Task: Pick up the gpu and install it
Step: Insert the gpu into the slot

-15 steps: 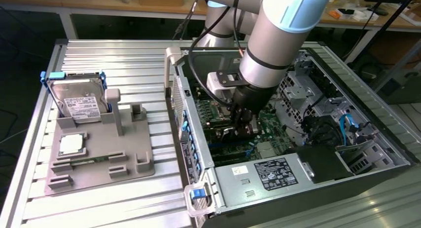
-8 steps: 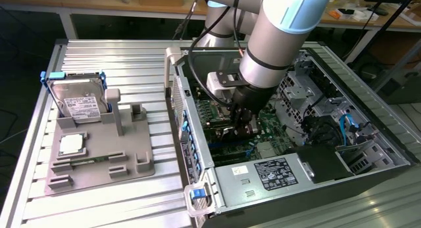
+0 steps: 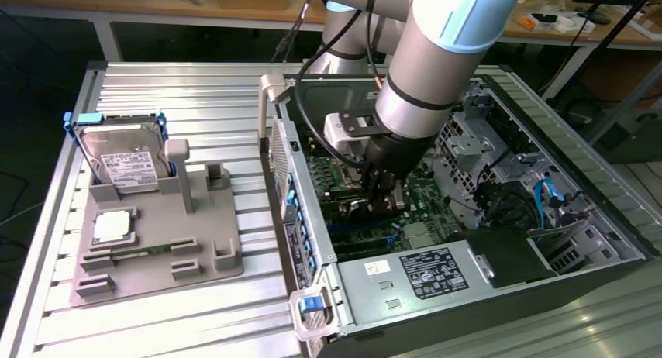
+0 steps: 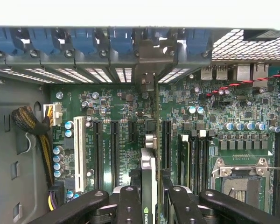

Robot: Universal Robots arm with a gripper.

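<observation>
- Holding the gpu [image 4: 148, 175] edge-on, the jaws are partly closed, clamped on both faces of the card.
- Reaching down into the open computer case [image 3: 579, 211], the jaws hang over the motherboard [image 4: 116, 107]. The card runs ahead of them toward the rear slot opening [image 4: 151, 65].
- Black expansion slots [image 4: 115, 149] lie below the jaws on either side of the card. Whether the card is seated cannot be told.
- Risk: a skewed card could miss its slot and scrape the capacitors [image 4: 194, 110], or its metal end could catch the blue clips [image 4: 121, 39].
- Risk: the narrow grip may let the card tilt under pressure.
- Well apart from the jaws, a hard drive [image 3: 124, 160] stands in a grey holder [image 3: 155, 253] on the worktop [image 3: 186, 87].
</observation>
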